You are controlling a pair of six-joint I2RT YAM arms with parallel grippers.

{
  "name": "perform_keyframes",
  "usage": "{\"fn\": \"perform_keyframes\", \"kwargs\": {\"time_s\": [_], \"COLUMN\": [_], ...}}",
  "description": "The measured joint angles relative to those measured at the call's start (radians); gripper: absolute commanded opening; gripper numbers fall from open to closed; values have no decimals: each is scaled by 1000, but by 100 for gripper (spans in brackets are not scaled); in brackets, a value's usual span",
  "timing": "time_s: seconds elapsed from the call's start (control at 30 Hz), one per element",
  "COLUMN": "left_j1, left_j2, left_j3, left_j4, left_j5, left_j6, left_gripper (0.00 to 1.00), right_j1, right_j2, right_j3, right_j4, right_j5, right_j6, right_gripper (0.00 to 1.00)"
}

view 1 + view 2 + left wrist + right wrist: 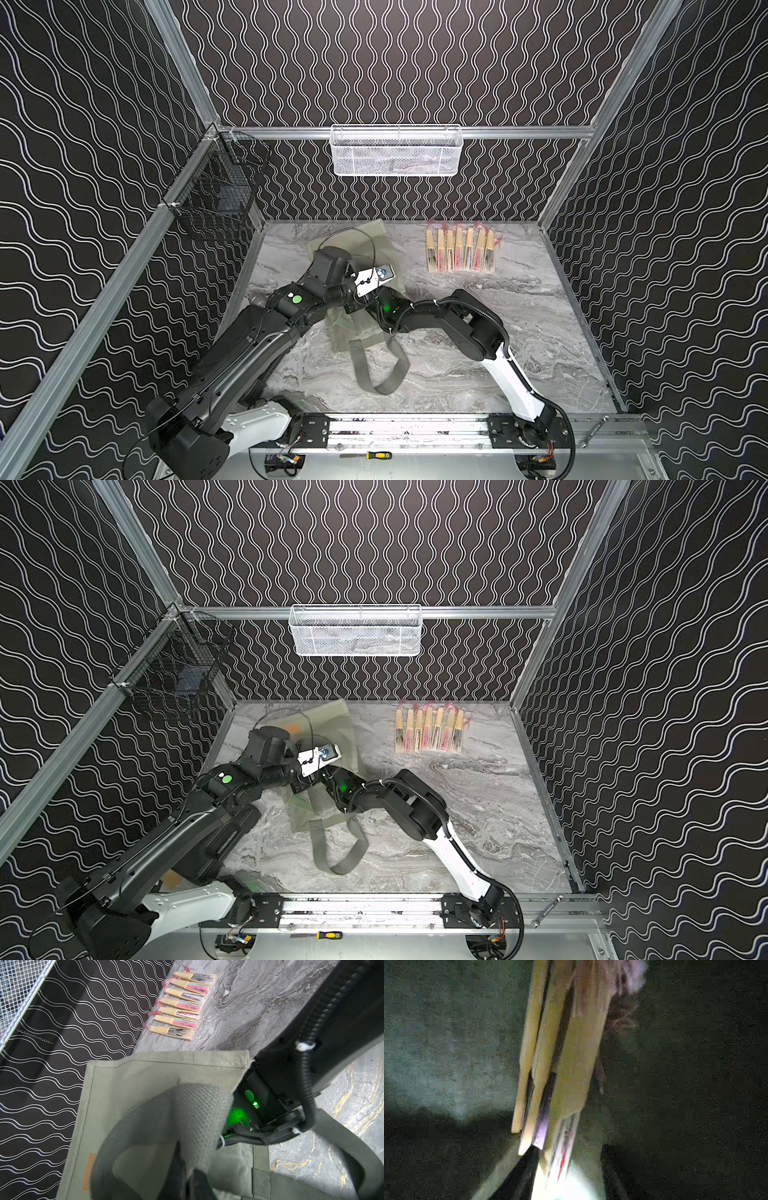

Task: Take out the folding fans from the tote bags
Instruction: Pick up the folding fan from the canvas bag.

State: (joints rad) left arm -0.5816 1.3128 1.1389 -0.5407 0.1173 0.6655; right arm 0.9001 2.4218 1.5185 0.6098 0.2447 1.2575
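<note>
7 folding fans (460,251) lie outside 1 tote bag (155,1072).

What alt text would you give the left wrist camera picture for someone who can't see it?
A grey-green tote, held by the left gripper, fills the foreground while the black right arm reaches into it. Beyond, seven closed fans lie in a row on the marble table, beside a wavy-patterned wall.

Right gripper (571,1148): hidden inside tote bag (353,332) in both top views. Fans (564,1064) inside bag: blurred, cut off by frame edge, count unclear. White basket (395,151) contents: too small to tell.
</note>
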Motion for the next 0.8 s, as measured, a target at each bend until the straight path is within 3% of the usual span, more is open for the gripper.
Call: {"fn": "perform_keyframes", "kwargs": {"time_s": [0.2, 0.37, 0.8], "left_j1": [0, 0, 0], "left_j2": [0, 0, 0], "left_j3": [0, 0, 0], "left_j4": [0, 0, 8], "left_j5": [2, 2, 21], "left_j6": [0, 0, 0], "left_gripper": [0, 0, 0], "right_j1": [-34, -45, -46], "right_j2": [84, 100, -109], "right_j3": [95, 109, -124], "right_j4": [38, 55, 47], "right_j5": [-83, -137, -197], "right_j6": [52, 59, -37], "right_gripper": [41, 24, 14]}}
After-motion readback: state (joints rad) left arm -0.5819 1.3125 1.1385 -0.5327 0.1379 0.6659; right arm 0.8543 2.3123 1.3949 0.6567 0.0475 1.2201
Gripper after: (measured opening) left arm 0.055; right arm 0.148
